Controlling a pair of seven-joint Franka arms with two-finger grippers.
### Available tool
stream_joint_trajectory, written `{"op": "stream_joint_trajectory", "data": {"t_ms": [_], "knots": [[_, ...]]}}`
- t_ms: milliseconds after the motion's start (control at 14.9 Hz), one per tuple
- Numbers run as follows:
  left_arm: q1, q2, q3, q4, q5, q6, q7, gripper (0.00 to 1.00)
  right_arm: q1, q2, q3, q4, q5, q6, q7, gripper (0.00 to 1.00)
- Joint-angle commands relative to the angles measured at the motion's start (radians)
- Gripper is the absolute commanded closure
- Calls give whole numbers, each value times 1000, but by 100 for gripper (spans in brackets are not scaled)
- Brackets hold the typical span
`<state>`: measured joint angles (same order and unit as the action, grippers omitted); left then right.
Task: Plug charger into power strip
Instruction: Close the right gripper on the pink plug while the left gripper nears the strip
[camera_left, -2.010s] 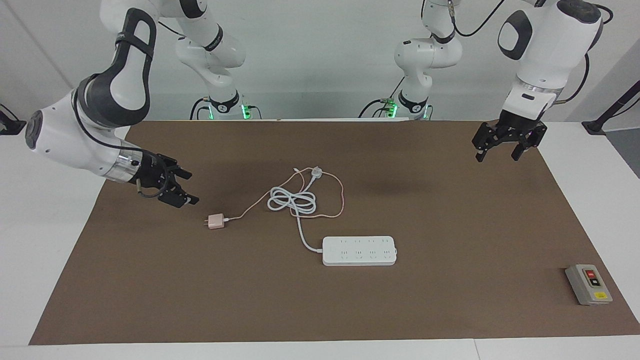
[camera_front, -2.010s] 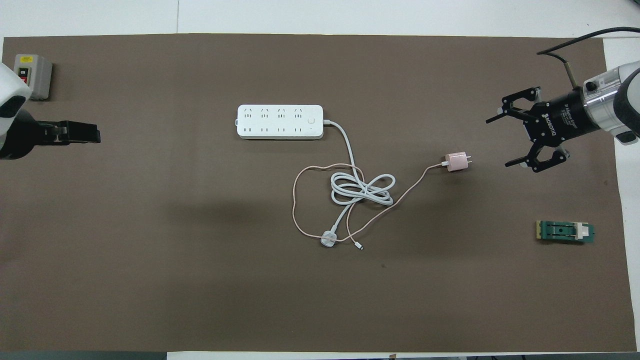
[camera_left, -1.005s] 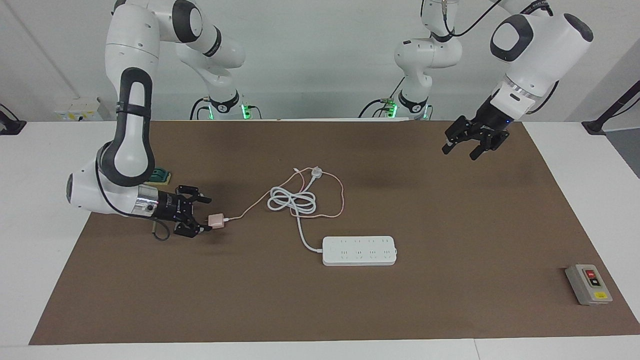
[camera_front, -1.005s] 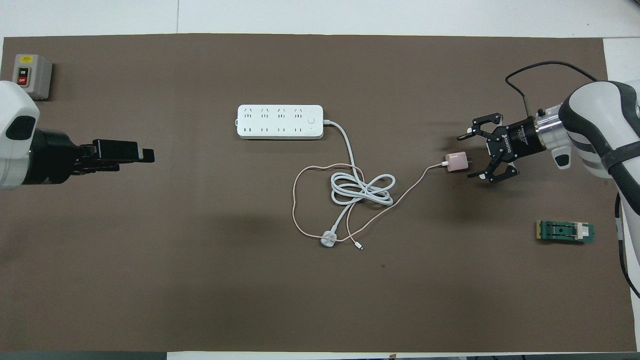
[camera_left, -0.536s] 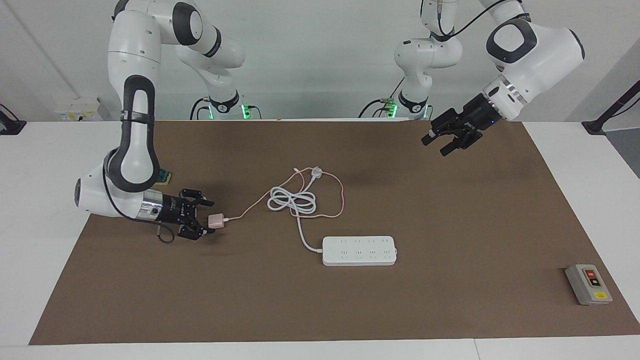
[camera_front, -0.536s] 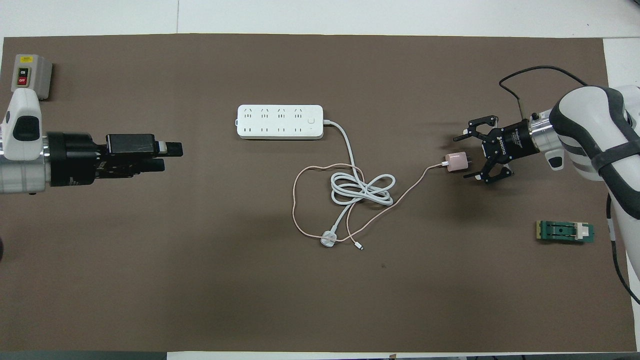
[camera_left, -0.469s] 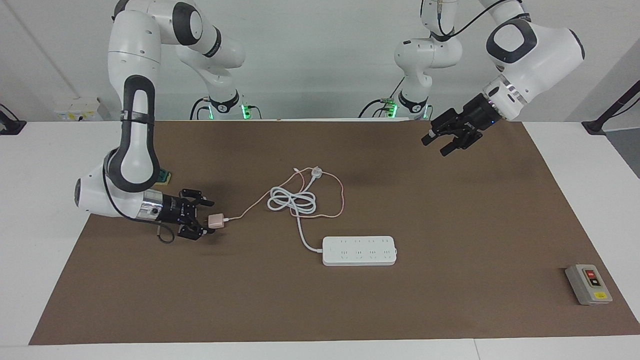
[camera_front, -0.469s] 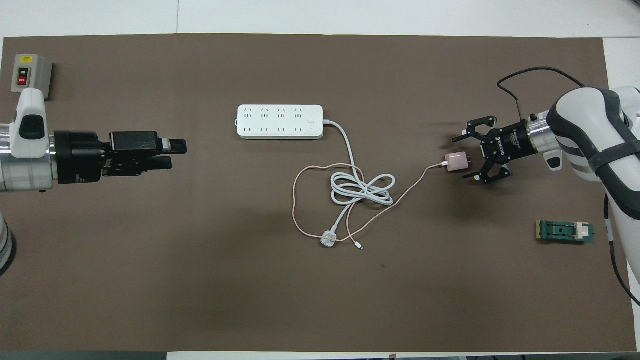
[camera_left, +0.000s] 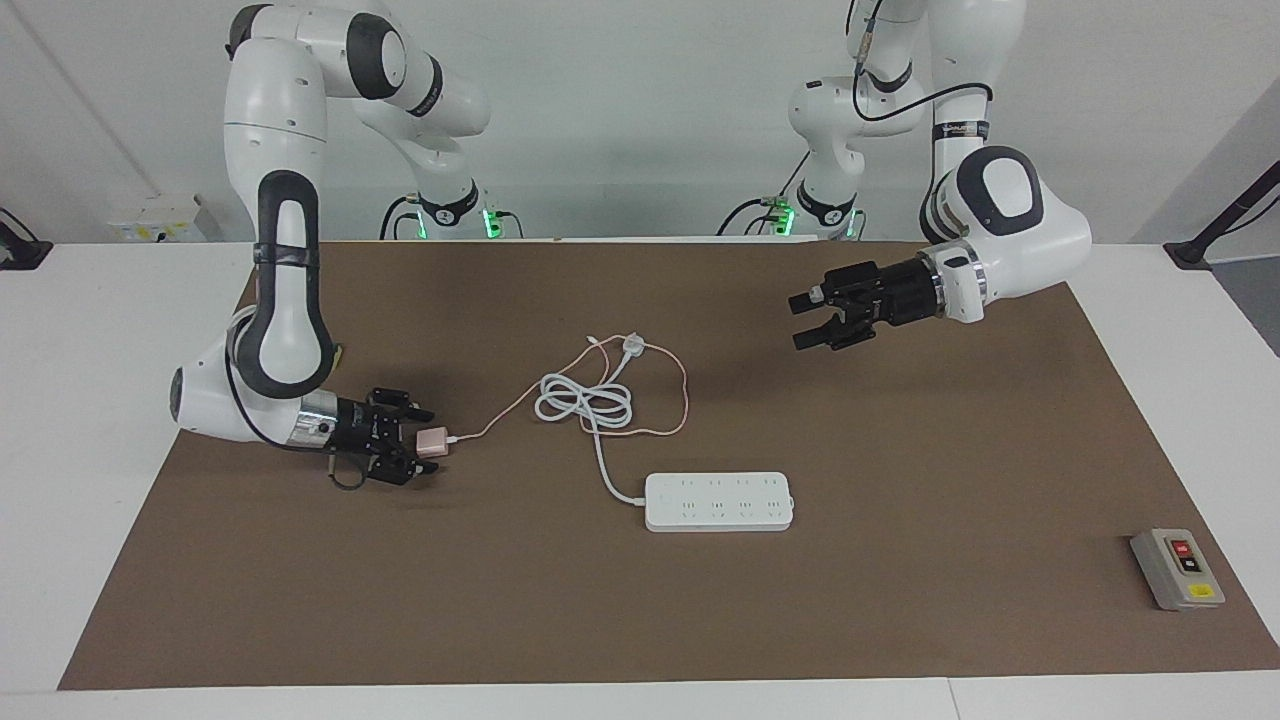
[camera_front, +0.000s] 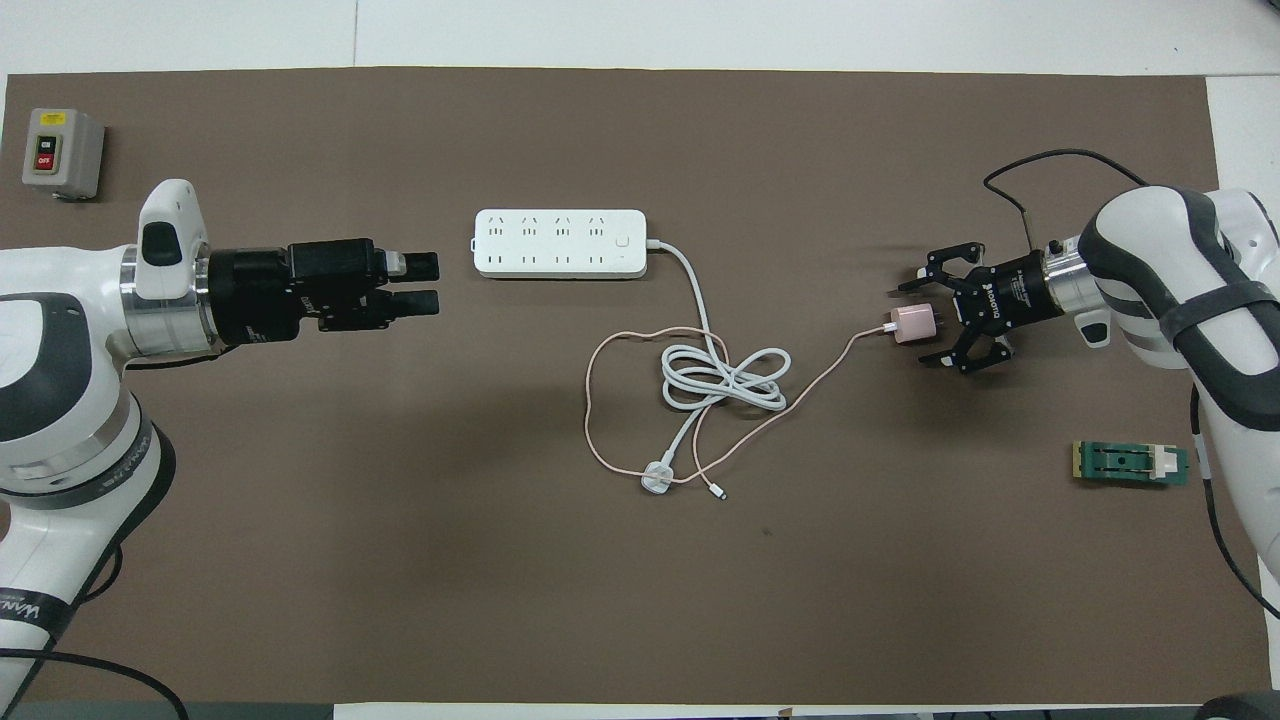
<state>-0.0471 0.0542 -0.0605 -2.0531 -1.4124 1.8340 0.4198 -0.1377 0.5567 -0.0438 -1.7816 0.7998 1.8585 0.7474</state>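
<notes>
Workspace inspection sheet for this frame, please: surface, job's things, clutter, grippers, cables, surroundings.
Surface: brown mat on a white table.
Job's things: charger lies on the mat toward the right arm's end, unplugged; power strip lies flat, farther from the robots.
Clutter: grey button box at the left arm's end; green part at the right arm's end.
Grippers: right gripper open, fingers on either side of the charger; left gripper open, raised over bare mat.
Cables: thick white cord coiled, pink cable looped through it.
Surroundings: white wall; black stands at the table edges.
</notes>
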Motion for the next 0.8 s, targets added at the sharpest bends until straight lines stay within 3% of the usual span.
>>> {"op": "stream_joint_trajectory", "data": {"t_ms": [0,67,134,201,335,737], "knots": [[-23,58,10,11,-80,-33,40,0,-8,5,4,-9,30,27,-33,17],[-31,79,8,11,-109,-41,60,0,-7,5,4,-9,30,27,-33,50],[-31,126,7,11,-150,-85,107,0,-3,6,4,-9,30,30,-33,69],[-33,195,8,25,-210,-132,185,0,-2,6,4,-9,30,33,-33,96],[-36,239,4,40,-246,-162,232,0,1,8,4,-10,29,53,-34,100],[-105,246,4,66,-296,-150,279,0,13,-3,7,28,27,48,52,100]]}}
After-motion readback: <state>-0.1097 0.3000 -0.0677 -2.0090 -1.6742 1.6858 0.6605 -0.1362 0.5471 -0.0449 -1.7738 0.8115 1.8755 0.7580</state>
